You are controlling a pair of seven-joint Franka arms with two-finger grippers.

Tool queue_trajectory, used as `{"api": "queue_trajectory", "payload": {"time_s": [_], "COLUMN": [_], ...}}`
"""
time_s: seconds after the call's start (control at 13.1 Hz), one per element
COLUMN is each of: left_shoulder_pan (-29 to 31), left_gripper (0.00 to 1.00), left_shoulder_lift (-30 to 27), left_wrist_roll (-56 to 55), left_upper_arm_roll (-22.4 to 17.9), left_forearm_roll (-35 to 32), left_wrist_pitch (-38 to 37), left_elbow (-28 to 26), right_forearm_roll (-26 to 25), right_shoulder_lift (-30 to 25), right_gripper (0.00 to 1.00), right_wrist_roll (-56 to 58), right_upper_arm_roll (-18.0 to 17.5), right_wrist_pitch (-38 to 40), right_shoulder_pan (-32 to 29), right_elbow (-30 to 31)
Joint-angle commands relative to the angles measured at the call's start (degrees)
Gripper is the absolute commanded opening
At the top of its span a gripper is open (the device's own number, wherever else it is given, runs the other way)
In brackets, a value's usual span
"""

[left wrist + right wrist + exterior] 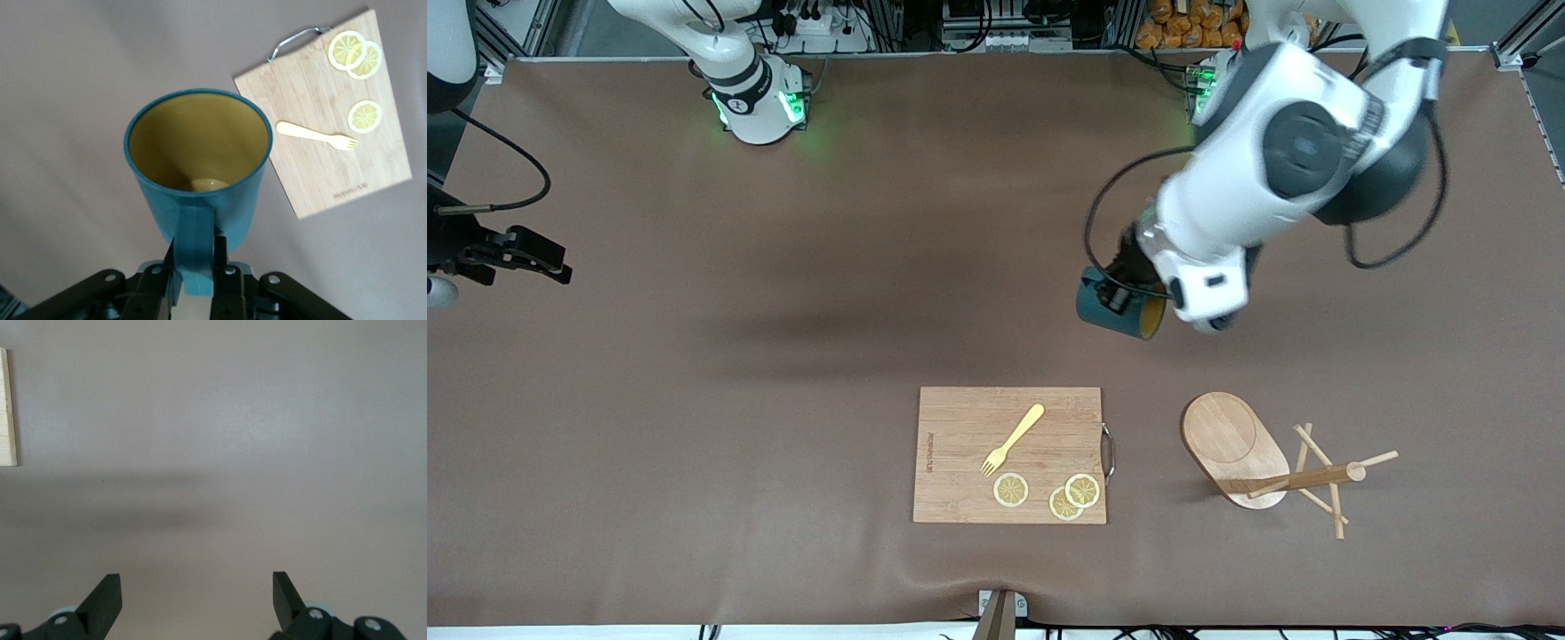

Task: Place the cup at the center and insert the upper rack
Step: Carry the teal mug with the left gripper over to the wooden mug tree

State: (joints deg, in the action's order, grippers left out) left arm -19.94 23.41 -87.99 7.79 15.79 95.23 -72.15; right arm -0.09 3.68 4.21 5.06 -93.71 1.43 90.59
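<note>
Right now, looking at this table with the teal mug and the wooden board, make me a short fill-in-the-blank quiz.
1. The left gripper is shut on the handle of the dark teal mug, whose inside is ____.
2. The rectangular wooden cutting board carries a yellow fork and ____ lemon slices.
3. The light wooden mug tree stands on its ____.
4. The right gripper's jaws stand ____.

Missing words: yellow; three; base; open

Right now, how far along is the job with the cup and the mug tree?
Done: the left gripper is shut on the cup by its handle and holds it in the air over bare table. In hand: carrying it to the center. Left: setting it down, then the upper rack, untouched and upright beside the cutting board. The right gripper waits open.
</note>
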Motion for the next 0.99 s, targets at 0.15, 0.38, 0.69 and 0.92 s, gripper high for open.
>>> {"api": "queue_trajectory", "payload": {"time_s": [0.15,0.38,0.69,0.92], "left_shoulder_pan": [8.58,14.65,19.76,24.23], "left_gripper": [0.00,0.00,0.00,0.00], "left_shoulder_lift": [-1.26,-0.38,1.38,3.48], "left_wrist_roll": [9.66,14.77,18.46,23.98], "left_upper_arm_roll": [0.47,0.21,0.12,0.21], "left_forearm_roll": [10.64,20.48,28.15,33.67], "left_wrist_pitch": [0.65,0.48,0.13,-0.14], "left_elbow": [-1.85,-1.94,-2.03,-2.20], "right_forearm_roll": [-0.61,-0.61,-0.61,-0.61], "right_shoulder_lift": [-1.04,-1.39,-2.18,-2.18], "right_gripper": [1.00,1.00,1.00,1.00], "right_wrist_roll": [0.71,0.71,0.54,0.63], "right_upper_arm_roll": [-0.58,-0.58,-0.58,-0.58], "right_wrist_pitch": [-0.07,-0.07,0.28,-0.33], "right_shoulder_pan": [-0.55,-0.46,-0.55,-0.46], "right_elbow": [0.38,0.38,0.38,0.20]}}
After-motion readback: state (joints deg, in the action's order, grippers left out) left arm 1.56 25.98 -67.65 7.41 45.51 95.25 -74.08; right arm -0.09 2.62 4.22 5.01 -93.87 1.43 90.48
